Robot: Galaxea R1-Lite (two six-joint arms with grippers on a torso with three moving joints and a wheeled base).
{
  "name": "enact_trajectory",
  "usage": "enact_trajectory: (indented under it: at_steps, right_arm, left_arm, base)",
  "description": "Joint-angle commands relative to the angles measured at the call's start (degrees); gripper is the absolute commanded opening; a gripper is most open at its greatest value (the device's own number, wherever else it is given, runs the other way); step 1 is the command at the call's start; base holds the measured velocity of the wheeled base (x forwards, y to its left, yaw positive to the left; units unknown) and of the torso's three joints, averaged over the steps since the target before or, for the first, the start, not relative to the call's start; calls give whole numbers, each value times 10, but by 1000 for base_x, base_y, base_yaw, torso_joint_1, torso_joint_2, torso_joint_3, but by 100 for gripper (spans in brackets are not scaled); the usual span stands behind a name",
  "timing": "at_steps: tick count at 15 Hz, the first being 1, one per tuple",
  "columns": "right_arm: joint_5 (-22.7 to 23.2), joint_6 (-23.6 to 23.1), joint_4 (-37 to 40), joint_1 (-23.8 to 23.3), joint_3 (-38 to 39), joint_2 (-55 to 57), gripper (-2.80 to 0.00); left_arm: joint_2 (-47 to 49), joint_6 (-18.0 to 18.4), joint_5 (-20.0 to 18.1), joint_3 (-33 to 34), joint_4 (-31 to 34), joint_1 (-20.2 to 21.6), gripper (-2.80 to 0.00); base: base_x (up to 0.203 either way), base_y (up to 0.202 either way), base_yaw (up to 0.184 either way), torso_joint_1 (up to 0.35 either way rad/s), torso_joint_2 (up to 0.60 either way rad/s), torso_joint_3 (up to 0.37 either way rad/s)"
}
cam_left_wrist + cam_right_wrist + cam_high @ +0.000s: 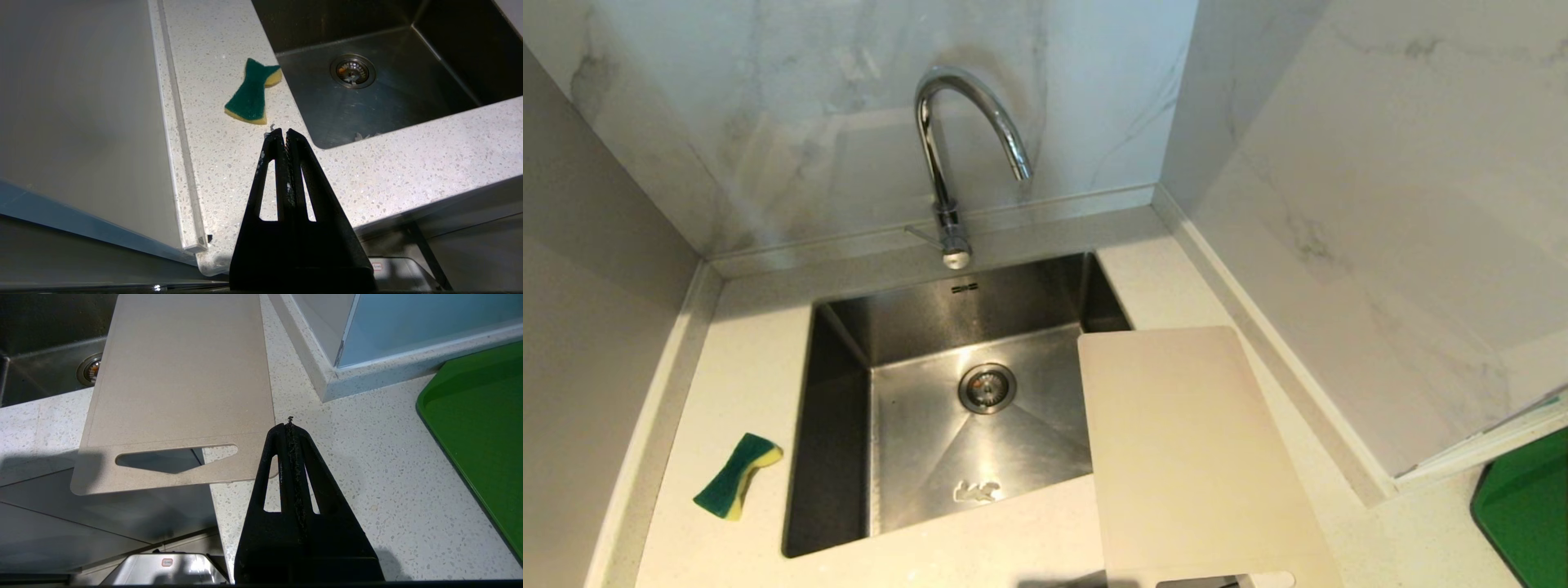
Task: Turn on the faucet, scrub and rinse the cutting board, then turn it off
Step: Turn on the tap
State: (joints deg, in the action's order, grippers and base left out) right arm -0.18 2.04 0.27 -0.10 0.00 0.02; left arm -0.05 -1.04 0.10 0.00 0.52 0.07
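Speckled white stone runs all round the sink, and nothing on this tabletop (743, 359) has been touched yet, so I'd say the job stands at its very first step: getting the water on.

Far left lies a green-and-yellow sponge (738, 475), just beside the sink's left rim. The left claw (284, 134) hangs above the tabletop's front edge near it, fingers pressed together and holding nothing.

In the middle sits the steel sink (833, 425), dry-looking, its drain (987, 388) bare. Behind it rises the faucet (968, 122), spout arched over the basin, with its thin lever (923, 235) sticking out to the left at the base. No water runs.

To the right, the cutting board (1184, 457) rests flat, its far left corner overhanging the sink's right edge and its slotted handle end jutting past the tabletop's front. The right claw (290, 426) hovers just beside that handle end, also closed and empty. A bright green tray (1523, 506) lies well apart at the far right.

Next, I reckon, an arm must reach back to that small lever and nudge it; it is slim and shiny, so a careful push seems wiser than a pinch.
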Motion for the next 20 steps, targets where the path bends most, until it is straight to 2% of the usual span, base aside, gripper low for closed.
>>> enact_trajectory:
  at_steps: [1,8,11,15,20]
  right_arm:
    - [0,0,0,0,1,1,-280]
    - [0,0,0,0,0,1,-280]
    - [0,0,0,0,0,1,-280]
    - [0,0,0,0,0,1,-280]
    - [0,0,0,0,1,1,-280]
  left_arm:
    - [0,0,0,2,0,0,-280]
    - [0,4,0,2,-1,0,-280]
    - [0,18,0,-4,-3,1,-280]
    - [63,18,-2,-118,39,1,-280]
    - [193,22,-1,-238,47,2,-280]
  base:
    - [0,0,0,0,0,0]
    - [0,0,0,0,0,0]
    - [0,0,0,0,0,0]
    - [0,0,0,0,0,0]
    - [0,0,0,0,0,0]
